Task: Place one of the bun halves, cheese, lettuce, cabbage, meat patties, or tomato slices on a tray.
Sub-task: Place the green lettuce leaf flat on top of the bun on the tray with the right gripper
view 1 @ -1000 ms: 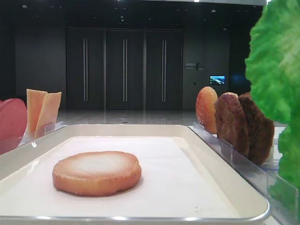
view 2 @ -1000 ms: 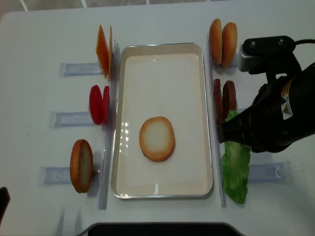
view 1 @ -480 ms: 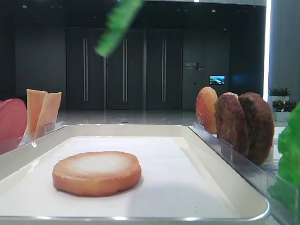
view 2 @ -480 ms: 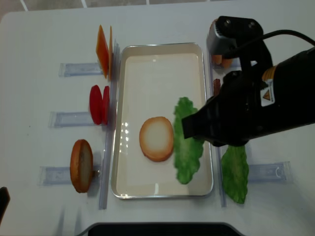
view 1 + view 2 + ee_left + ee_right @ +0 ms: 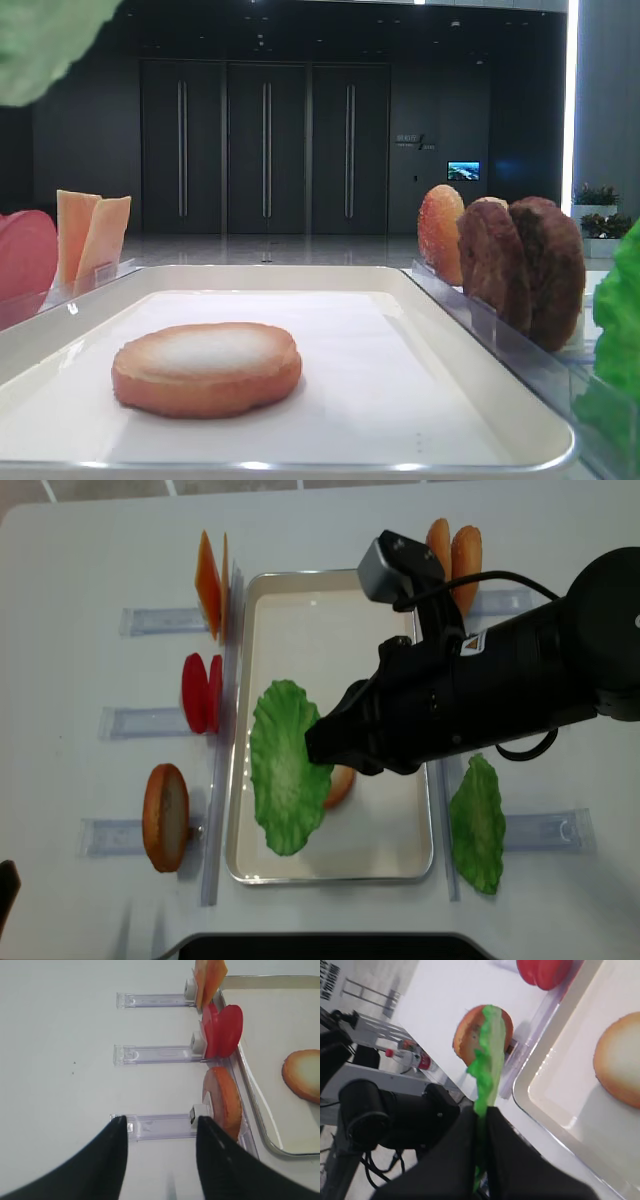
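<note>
- Low exterior view: your tray fills the foreground with one bun half lying flat on its paper lining. A blurred green edge of the lettuce hangs in the top left corner, high above the tray. Cheese and a tomato slice stand in the left rack; another bun half and two patties stand upright in the right rack, with more green leaf at the right edge.
- Right wrist view: your right gripper is clamped together on the lettuce, which hangs edge-on from its fingers. Beyond it you see an upright bun, tomato slices, the tray corner and the flat bun half.
- Left wrist view: your left gripper stands partly open and holds nothing, hovering over the table left of the tray. Ahead lie three clear racks with cheese, tomato slices and an upright bun.
- Overhead view: your right arm reaches across the tray, holding the lettuce over the tray's left half. The leaf covers most of the flat bun half. A second green leaf lies right of the tray. The left gripper is out of this view.
</note>
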`<control>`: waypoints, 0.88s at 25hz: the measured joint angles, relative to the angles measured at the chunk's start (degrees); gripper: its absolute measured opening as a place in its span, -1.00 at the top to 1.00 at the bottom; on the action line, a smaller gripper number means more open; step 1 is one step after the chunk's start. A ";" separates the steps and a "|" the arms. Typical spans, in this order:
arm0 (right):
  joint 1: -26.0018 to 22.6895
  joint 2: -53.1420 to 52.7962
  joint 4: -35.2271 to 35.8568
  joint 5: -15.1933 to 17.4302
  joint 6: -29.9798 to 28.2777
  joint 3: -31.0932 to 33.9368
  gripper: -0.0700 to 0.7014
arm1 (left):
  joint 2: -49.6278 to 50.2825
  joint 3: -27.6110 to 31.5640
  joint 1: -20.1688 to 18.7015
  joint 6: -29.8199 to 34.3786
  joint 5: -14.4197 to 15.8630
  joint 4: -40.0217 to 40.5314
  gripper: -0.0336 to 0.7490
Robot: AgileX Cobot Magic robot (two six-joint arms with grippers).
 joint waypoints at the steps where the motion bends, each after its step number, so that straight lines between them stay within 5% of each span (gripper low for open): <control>1: -1.19 0.15 4.20 -0.07 -3.94 1.09 0.78 | 0.00 0.00 0.00 0.00 0.00 0.00 0.03; 7: -7.42 0.59 28.80 -0.89 -27.12 8.58 0.78 | 0.00 0.00 0.00 0.00 0.00 0.00 0.03; 22: -8.09 11.18 39.49 0.86 -36.26 10.79 0.78 | 0.00 0.00 0.00 0.00 0.00 0.00 0.03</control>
